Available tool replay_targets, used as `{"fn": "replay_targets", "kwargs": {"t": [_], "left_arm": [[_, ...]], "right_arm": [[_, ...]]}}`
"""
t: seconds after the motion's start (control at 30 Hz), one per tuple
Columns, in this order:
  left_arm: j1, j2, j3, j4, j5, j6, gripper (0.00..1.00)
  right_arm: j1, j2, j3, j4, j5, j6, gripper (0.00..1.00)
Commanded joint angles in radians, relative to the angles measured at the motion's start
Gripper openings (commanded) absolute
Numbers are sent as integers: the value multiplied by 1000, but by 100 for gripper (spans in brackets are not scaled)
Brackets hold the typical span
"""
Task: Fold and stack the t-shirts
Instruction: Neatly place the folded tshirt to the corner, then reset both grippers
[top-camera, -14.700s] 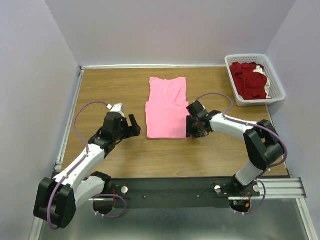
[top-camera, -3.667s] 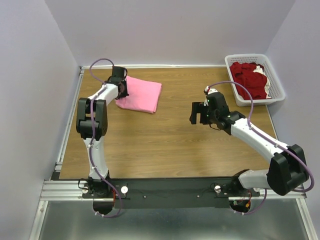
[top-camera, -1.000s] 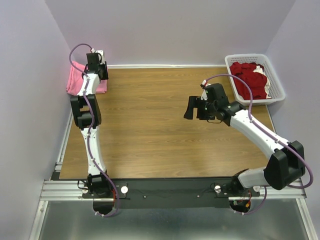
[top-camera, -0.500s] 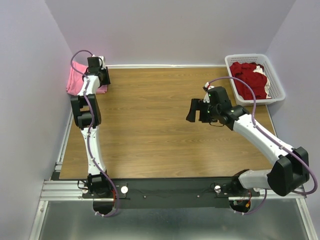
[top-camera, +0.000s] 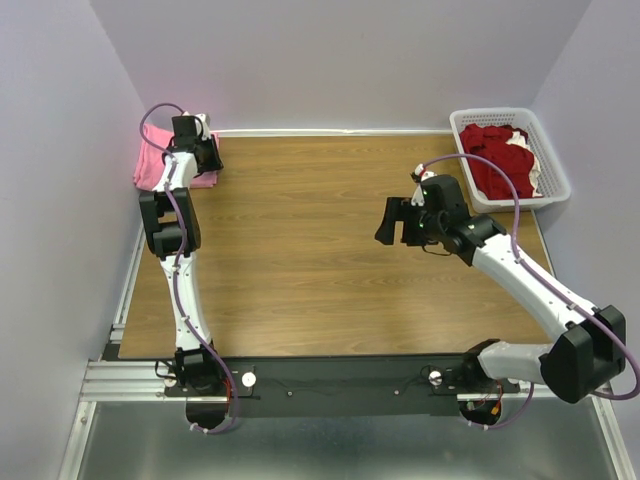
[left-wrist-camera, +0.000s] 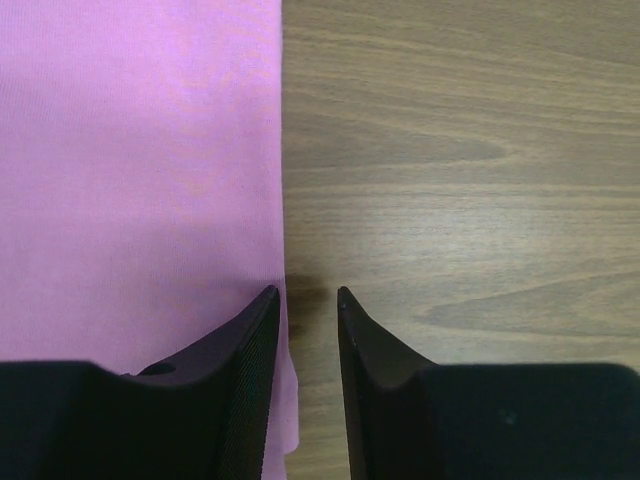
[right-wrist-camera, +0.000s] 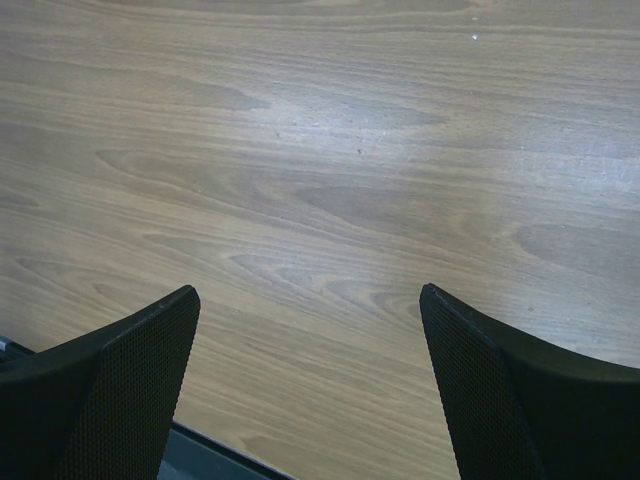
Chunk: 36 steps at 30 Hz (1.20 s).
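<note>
Nearest the arm bases, the right gripper (right-wrist-camera: 307, 292) hangs over bare table (top-camera: 300, 270), on the near-left side of the white lattice basket (top-camera: 553, 160). Its claw is spread wide, with nothing between the fingers. The basket sits at the table's far right corner with the dark red t-shirts (top-camera: 500, 160) heaped inside, unfolded.

Straight across the table from the basket, at the far left corner, the folded pink t-shirt (left-wrist-camera: 140, 170) lies against the wall. The left gripper (left-wrist-camera: 308, 292) is low over its inner edge. The claw is narrowly parted and pinches nothing: one finger rests on or just over the cloth, the other is over wood.

The likely trouble is that finger snagging the edge, so that pulling the arm away would drag the fold open or skew the packet. The shirt also seems to overlap the table's left border, where it might slip.

Its straight folded edge runs near to far, and the long axis appears to cross it. Which end is the collar cannot be told.
</note>
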Motion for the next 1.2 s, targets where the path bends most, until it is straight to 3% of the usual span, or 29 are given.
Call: {"fn": "replay_targets", "kwargs": {"t": [0.0,0.47,0.77,0.97,1.17], "left_arm": [[-1,3,-41,-94,79,-22,36],[-17,-44,-95,-84,77,-1,37],[-38,-164,-80,-120,85,16,68],[-118,-408,-133,-123,54,-12,75],[-282,-774,-366,-50,-59,-77,75]], "right_arm": [[2,-30,-16,10,24,0,97],[2,-48,-29,12,28,3,97],[2,-62,13,11,71,9,97],[1,-137,21,9,201,14,98],[2,-256,31,-5,407,9,100]]}}
